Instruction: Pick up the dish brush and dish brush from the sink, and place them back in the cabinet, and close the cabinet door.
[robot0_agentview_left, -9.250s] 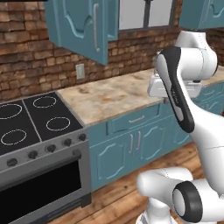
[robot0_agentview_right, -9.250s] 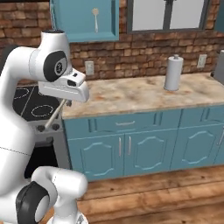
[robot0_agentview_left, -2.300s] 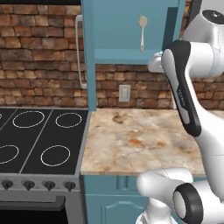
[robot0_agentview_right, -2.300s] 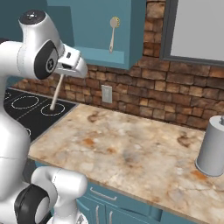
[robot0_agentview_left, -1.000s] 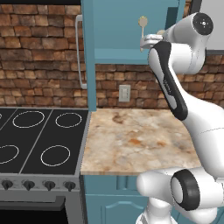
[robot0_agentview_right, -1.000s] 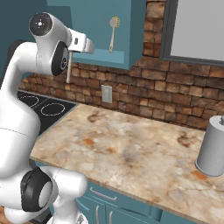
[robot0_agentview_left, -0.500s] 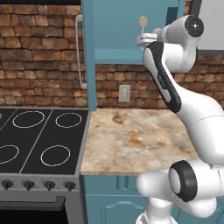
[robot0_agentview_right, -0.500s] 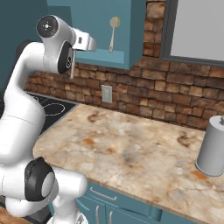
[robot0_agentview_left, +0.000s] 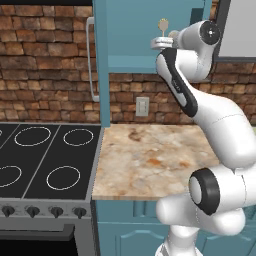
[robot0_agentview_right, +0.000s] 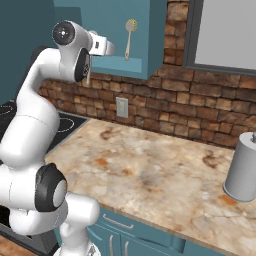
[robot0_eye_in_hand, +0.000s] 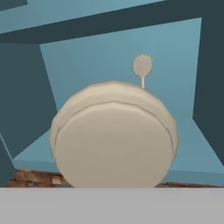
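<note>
The pincer (robot0_agentview_right: 111, 49) is raised to the open cabinet (robot0_agentview_right: 145, 30), its jaws nearly shut on a dish brush (robot0_eye_in_hand: 113, 140) whose round beige end looms large just ahead of it. A second dish brush (robot0_agentview_right: 129, 35) stands upright inside the cabinet, just beyond the pincer. The cabinet door (robot0_agentview_left: 101, 70) hangs open to the left; the marbled bench (robot0_agentview_right: 165, 180) lies well below

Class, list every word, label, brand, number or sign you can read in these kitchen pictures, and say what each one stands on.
None: no readable text in any view.
The stove knobs, wall outlet, grey canister, cabinet and the two dish brushes carry no lettering.
</note>
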